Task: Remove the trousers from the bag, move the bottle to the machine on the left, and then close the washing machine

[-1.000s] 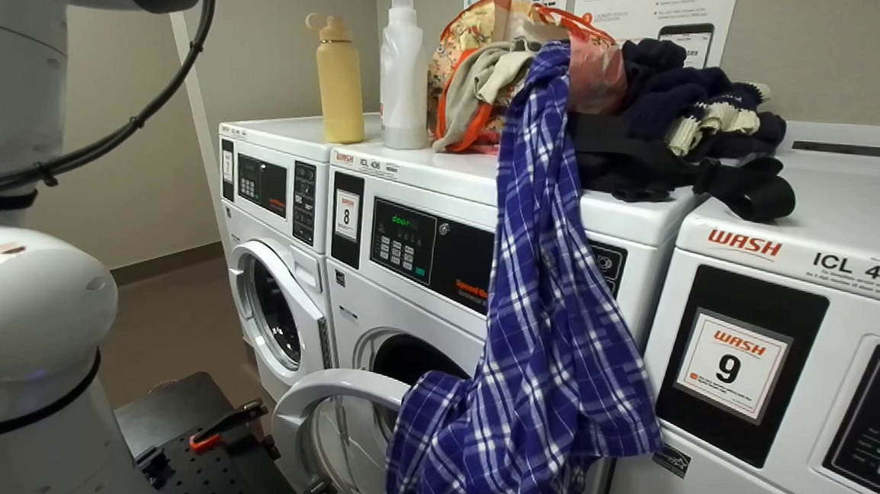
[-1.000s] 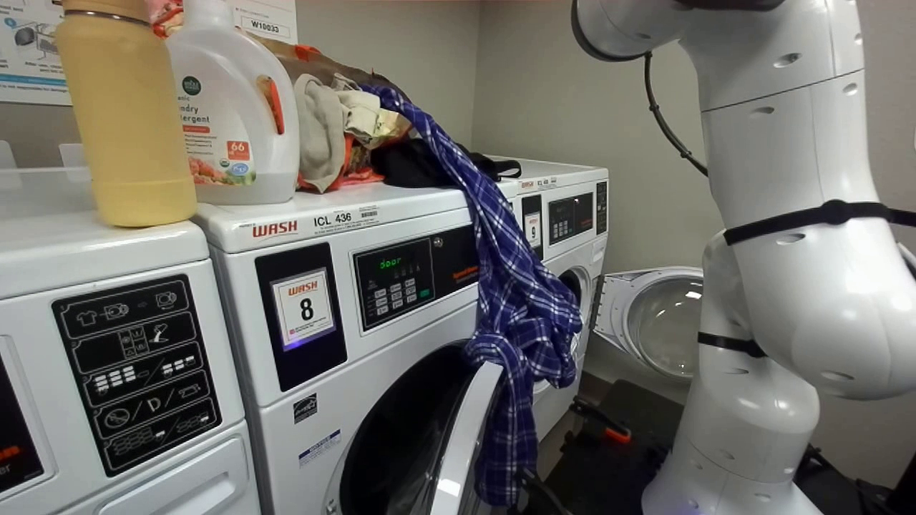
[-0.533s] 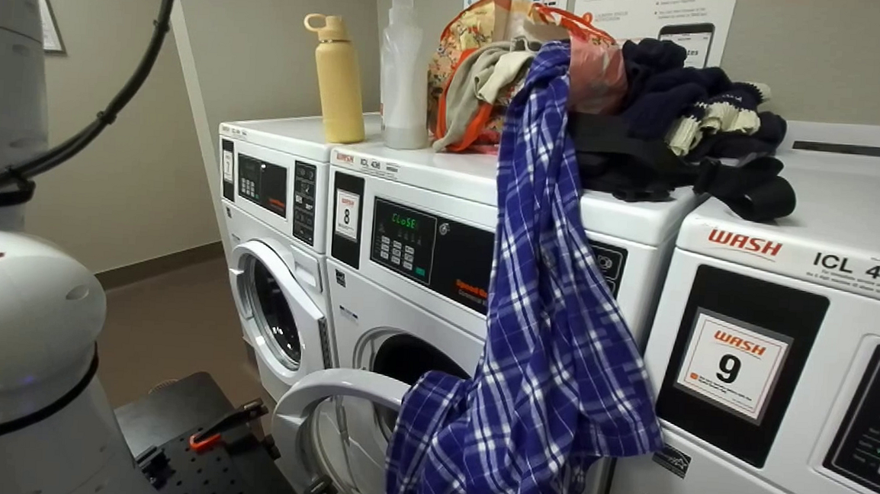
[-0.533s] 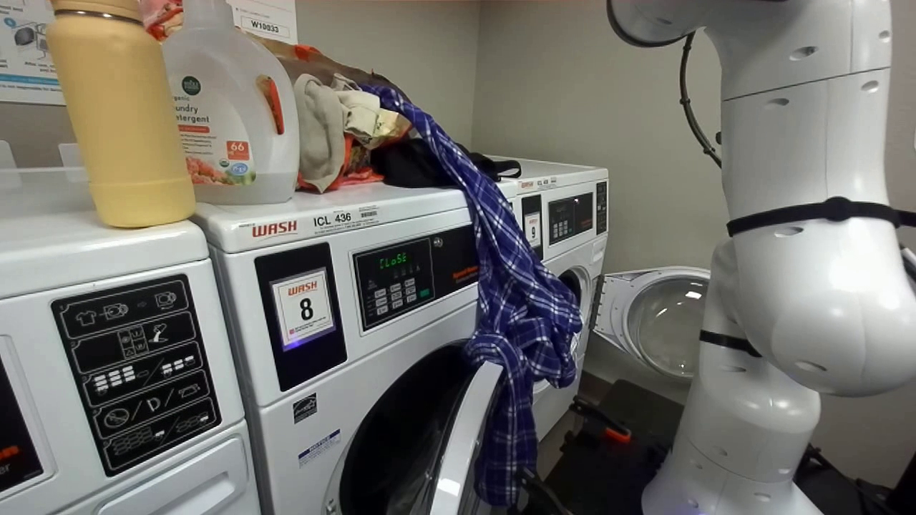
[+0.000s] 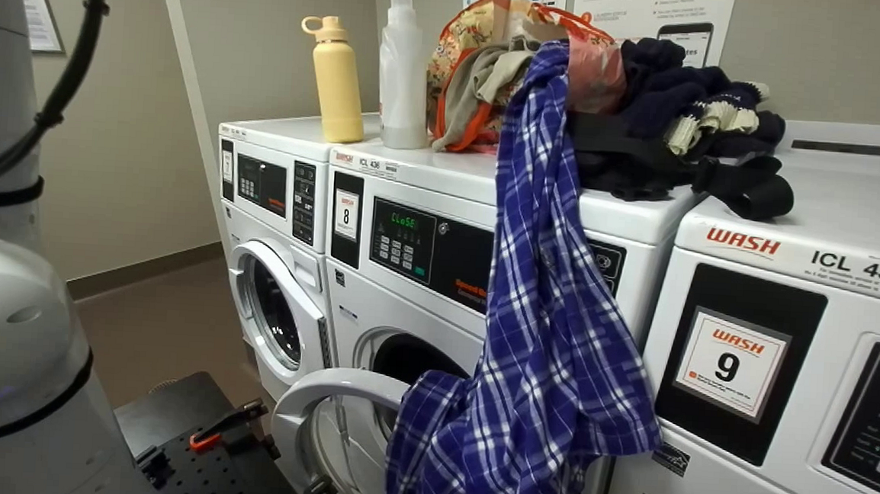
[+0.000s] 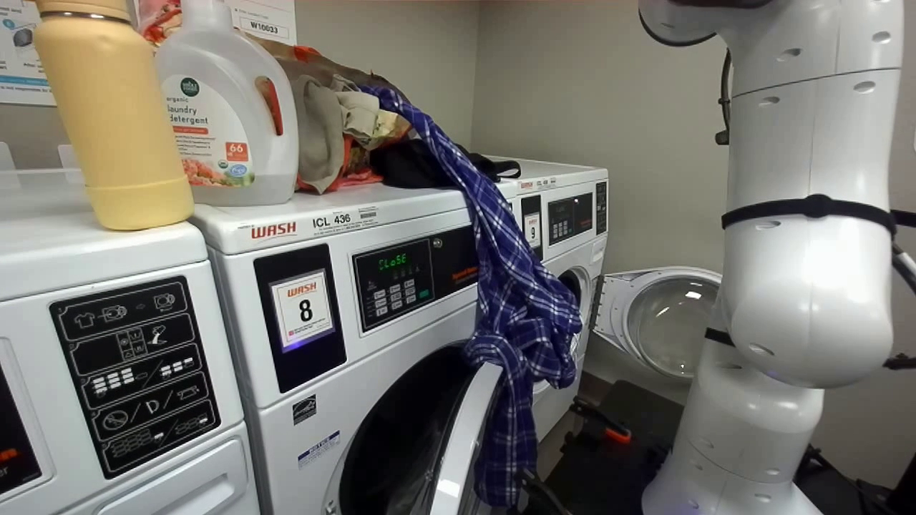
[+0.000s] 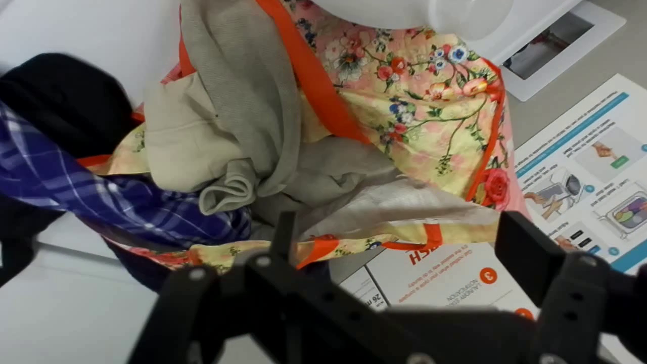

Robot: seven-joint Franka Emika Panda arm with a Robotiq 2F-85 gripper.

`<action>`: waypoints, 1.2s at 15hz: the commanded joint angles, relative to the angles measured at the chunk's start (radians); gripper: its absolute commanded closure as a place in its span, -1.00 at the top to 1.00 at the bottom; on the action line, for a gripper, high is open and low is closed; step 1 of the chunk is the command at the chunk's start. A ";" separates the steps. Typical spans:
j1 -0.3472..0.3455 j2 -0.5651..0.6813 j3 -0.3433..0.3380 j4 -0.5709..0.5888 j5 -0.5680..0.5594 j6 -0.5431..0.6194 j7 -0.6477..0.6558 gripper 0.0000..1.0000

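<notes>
Our arm (image 6: 809, 286) has shifted since the earlier frame, while the trousers (image 5: 537, 283) hang from the bag (image 7: 429, 111), one end inside, so we judge freeing them and closing the open washing machine (image 6: 386, 357) remain, the bottle (image 5: 339, 84) already on the left machine (image 5: 261, 228), our tool (image 7: 397, 222) wide and empty.

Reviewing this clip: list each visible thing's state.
gripper: open
bag: open
trousers: one end in bag, rest hanging
yellow bottle: upright, capped
detergent bottle: upright
washer 8 door: open
washer 9 door: open
washer 8 display: lit, reads CLOSE
dark clothing: heaped
beige clothing: hanging out of bag
</notes>
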 commanded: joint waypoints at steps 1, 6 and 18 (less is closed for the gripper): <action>-0.086 -0.060 -0.026 -0.122 0.110 0.044 0.001 1.00; -0.176 -0.168 -0.061 -0.317 0.227 0.074 -0.001 1.00; -0.241 -0.535 -0.191 -0.882 0.347 0.060 -0.008 1.00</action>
